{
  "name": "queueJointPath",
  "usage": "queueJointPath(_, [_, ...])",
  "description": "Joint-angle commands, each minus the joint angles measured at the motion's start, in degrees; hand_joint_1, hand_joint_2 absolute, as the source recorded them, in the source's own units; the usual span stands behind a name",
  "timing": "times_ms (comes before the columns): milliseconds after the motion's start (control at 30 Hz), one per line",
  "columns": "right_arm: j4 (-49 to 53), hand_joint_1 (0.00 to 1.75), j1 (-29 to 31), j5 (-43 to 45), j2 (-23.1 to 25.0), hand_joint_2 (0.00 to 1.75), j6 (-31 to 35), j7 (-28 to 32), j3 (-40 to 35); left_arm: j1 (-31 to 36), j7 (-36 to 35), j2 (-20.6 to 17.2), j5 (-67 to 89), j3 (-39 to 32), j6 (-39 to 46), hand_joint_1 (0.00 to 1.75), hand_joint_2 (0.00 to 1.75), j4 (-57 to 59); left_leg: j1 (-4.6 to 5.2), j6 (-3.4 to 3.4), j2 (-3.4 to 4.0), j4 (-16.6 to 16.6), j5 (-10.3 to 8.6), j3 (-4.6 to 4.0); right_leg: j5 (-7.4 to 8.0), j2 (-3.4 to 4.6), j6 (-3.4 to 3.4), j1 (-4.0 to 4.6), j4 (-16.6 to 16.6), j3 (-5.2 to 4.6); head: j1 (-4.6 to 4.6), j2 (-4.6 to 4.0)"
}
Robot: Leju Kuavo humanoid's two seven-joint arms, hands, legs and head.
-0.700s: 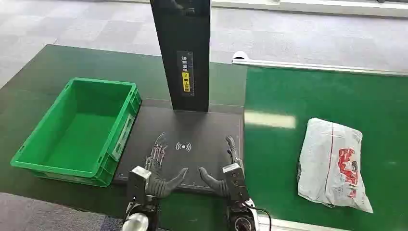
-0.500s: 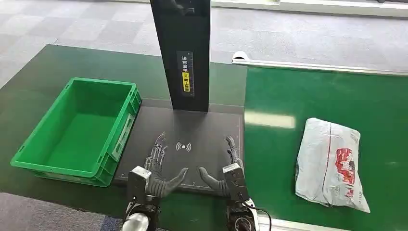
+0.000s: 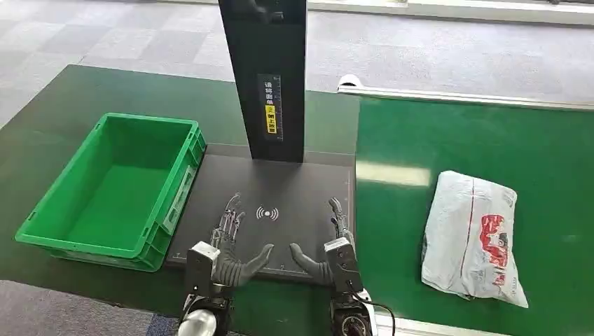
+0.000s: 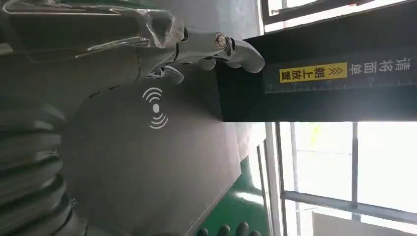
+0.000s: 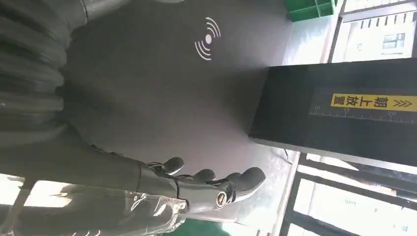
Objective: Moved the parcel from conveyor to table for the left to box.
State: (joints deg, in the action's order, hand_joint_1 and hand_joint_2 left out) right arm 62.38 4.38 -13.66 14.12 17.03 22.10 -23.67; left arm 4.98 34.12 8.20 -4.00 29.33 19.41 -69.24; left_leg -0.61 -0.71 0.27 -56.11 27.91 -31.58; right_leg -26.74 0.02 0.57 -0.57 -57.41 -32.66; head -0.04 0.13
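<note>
Both hands hovered empty over the black pad (image 3: 273,210), fingers spread; the right hand (image 3: 335,245) was the nearer to the parcel (image 3: 473,236), which lay on the green belt (image 3: 490,140) at about three o'clock from it, well apart, long axis running twelve to six. The post (image 3: 270,77) bore a yellow label reading 朝上放置; the parcel's red print was unreadable. The left hand (image 3: 225,241) sat nearer the bin (image 3: 63,234).

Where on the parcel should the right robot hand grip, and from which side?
Grip the parcel along its long near-left edge, coming from the scanner-pad side with the right robot hand. It lies flat and soft on the conveyor, so scooping under that edge probably works best.
</note>
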Motion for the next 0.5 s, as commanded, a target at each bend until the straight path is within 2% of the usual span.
queueJointPath(33, [-1.68, 0.00, 1.55, 0.23, -1.55, 1.75, 0.15, -0.17, -0.73, 1.15, -0.23, -0.81, -0.19, 0.85, 0.00, 0.00, 1.75, 3.03, -0.01, 0.03, -0.03, 0.09, -0.02, 0.11, 0.02, -0.02, -0.02, 0.01, 0.10, 0.12, 0.00, 0.00])
queueJointPath(333, [-1.68, 0.00, 1.55, 0.23, -1.55, 1.75, 0.15, -0.17, -0.73, 1.15, -0.23, -0.81, -0.19, 0.85, 0.00, 0.00, 1.75, 3.03, 0.00, 0.02, -0.02, 0.05, -0.01, 0.07, 0.01, -0.01, -0.01, 0.00, 0.06, 0.08, 0.00, 0.00])
queueJointPath(367, [2.29, 0.00, 3.29, -20.95, -9.59, 1.75, 21.53, -6.27, 1.53, -1.53, 5.88, -0.05, 5.39, -1.24, 7.51, 0.00, 1.75, -3.29, -0.01, 0.03, -0.03, 0.08, -0.02, 0.11, 0.02, -0.02, -0.02, 0.02, 0.10, 0.13, 0.00, 0.00])
queueJointPath(400, [5.21, 0.00, 3.93, -19.65, -13.37, 1.75, 18.46, -7.51, 3.96, -2.08, 5.88, -0.04, 5.92, -1.74, 7.31, 0.00, 1.75, -3.89, 0.01, 0.05, -0.05, 0.03, -0.02, 0.02, 0.02, -0.04, 0.02, 0.00, 0.07, 0.06, 0.00, 0.00])
queueJointPath(433, [9.20, 0.00, 3.62, -19.43, -16.24, 1.75, 13.24, -7.92, 11.53, -3.12, 5.28, -0.14, 7.34, -2.55, 6.18, 0.00, 1.75, -6.28, 0.02, 0.09, -0.15, 0.07, -0.05, 0.04, 0.04, -0.13, 0.04, -0.01, 0.14, 0.12, 0.00, 0.00])
queueJointPath(500, [8.90, 0.00, 4.28, -27.92, -16.40, 1.75, 8.30, -13.31, 24.23, -5.67, 3.29, 0.18, 11.44, -4.91, 4.51, 0.00, 1.75, -10.54, 0.08, 0.13, -0.28, 0.01, -0.07, -0.03, 0.02, -0.27, 0.07, -0.07, 0.11, 0.09, -0.02, 0.00])
